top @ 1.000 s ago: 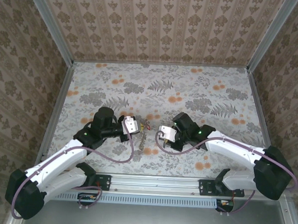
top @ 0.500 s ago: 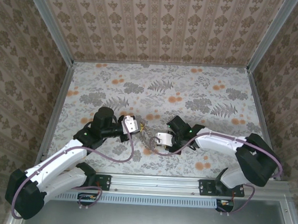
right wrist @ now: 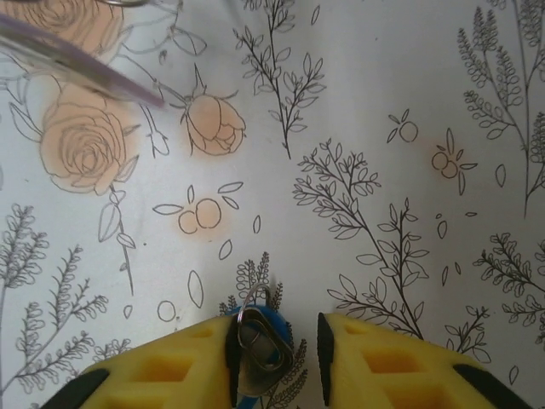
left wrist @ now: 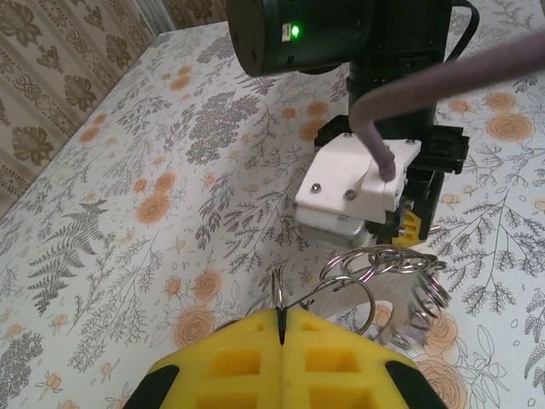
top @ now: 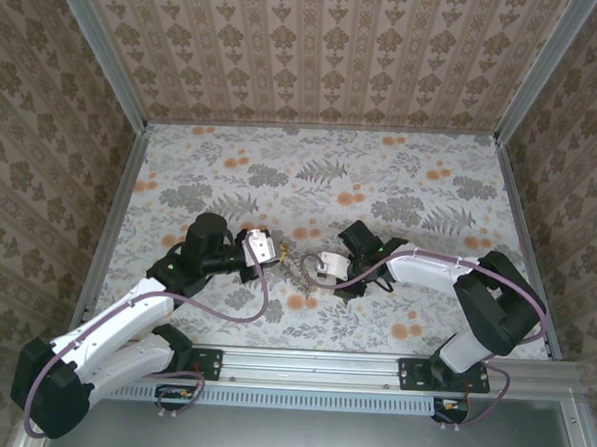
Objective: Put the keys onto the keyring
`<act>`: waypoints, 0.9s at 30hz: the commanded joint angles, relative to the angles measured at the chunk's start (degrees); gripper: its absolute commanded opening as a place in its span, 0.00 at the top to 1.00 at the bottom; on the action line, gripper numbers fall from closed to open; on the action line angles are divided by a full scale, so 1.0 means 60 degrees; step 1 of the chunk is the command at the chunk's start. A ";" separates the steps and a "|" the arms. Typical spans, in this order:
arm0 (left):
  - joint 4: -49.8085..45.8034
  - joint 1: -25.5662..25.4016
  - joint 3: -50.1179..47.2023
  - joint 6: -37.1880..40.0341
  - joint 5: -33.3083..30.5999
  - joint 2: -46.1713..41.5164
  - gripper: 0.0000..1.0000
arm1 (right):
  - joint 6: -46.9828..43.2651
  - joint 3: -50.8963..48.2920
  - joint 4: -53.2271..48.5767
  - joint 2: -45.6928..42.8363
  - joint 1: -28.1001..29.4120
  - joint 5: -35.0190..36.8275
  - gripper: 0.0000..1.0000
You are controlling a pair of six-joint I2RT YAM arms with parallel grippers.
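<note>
While our right gripper is down near the table top, our left gripper (top: 275, 251) holds the thin round grey metal keyring (top: 294, 266) high over the middle of the flower-printed table (top: 311, 174).

Our left gripper's yellow foam pads (left wrist: 332, 358) are clenched flat together on the keyring, which juts out ahead of them beside a bunch of smaller silvery rings (left wrist: 387, 262). Our right gripper is lower down, beyond that bunch. A small blue-headed metal key (right wrist: 260, 341) sits between its yellow pads, against one with a gap to the other, so it is not pinched.
</note>
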 commanded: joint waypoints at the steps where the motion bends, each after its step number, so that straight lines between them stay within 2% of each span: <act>1: 0.0486 0.0065 -0.0038 -0.0170 0.0280 -0.0158 1.00 | 0.0054 -0.0253 0.0094 -0.1091 -0.0269 -0.0733 0.64; 6: 0.0486 0.0107 -0.0029 -0.0148 0.0480 -0.0196 1.00 | 0.0211 -0.0857 0.1724 -0.3162 -0.0353 -0.1198 0.63; 9: 0.0598 0.0123 -0.0056 -0.0162 0.0635 -0.0173 1.00 | 0.0444 -0.1282 0.3566 -0.3611 -0.0289 -0.2388 0.63; 12: 0.0834 0.0123 -0.0073 -0.0207 0.0895 -0.0105 1.00 | 0.1216 -0.1198 0.5044 -0.3395 -0.0252 -0.2974 0.64; 24: 0.1609 0.0087 0.0000 -0.0506 0.1824 0.0343 1.00 | 0.0983 -0.0262 0.5368 -0.2516 0.0071 -0.4427 0.63; 27: 0.1789 0.0037 0.0015 -0.0579 0.1852 0.0442 1.00 | 0.0906 -0.0261 0.5277 -0.2574 0.0072 -0.4573 0.67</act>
